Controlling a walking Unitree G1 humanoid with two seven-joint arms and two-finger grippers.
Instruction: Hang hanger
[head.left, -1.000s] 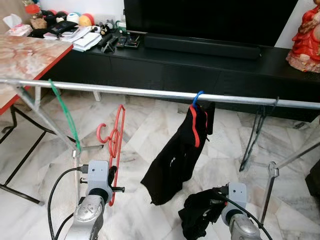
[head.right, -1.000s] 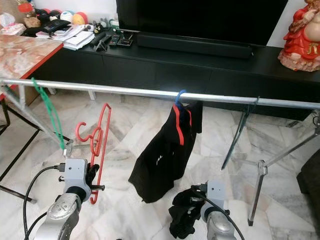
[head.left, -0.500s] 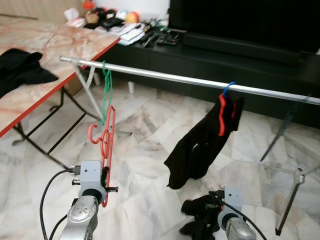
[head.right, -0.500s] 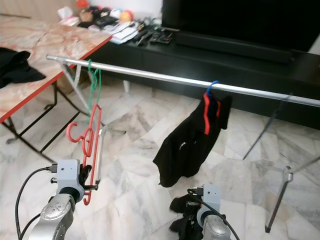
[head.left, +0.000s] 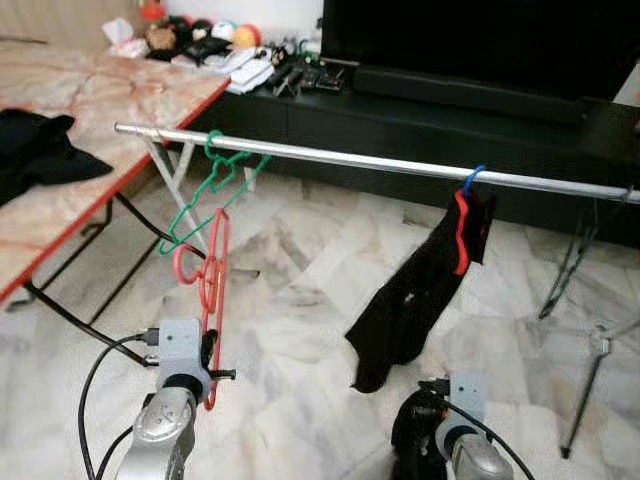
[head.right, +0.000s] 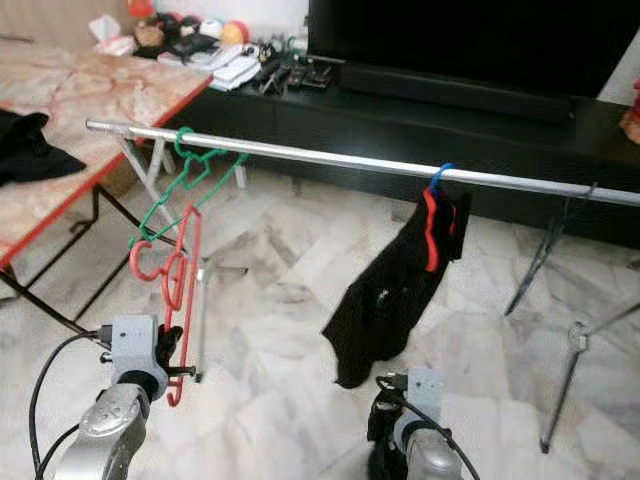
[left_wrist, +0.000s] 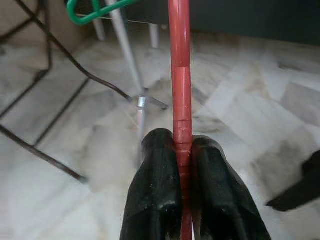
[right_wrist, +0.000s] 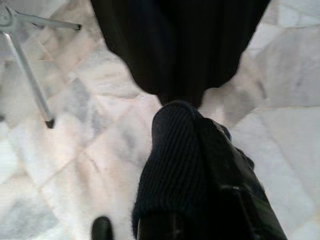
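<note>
My left gripper (head.left: 211, 347) is shut on the lower bar of a red hanger (head.left: 213, 280) and holds it upright below the silver rail (head.left: 350, 160). In the left wrist view both black fingers (left_wrist: 157, 190) press on the red bar (left_wrist: 181, 75). The red hook sits just under a green hanger (head.left: 212, 188) that hangs on the rail's left end. Further right on the rail, a black garment (head.left: 415, 305) hangs from a red and blue hanger. My right gripper (head.left: 425, 428) is low and shut on a bundle of black cloth (right_wrist: 175, 170) that covers its fingers.
A marble-topped table (head.left: 120, 95) with a red edge stands at the left, with dark cloth (head.left: 35, 150) on it. A black TV cabinet (head.left: 420, 110) runs behind the rail. The rack's legs (head.left: 590, 400) stand at the right on the marble floor.
The view has shifted with the camera. The green hanger has turned on the rail and now shows its triangle. Both grippers hold the same things as before.
</note>
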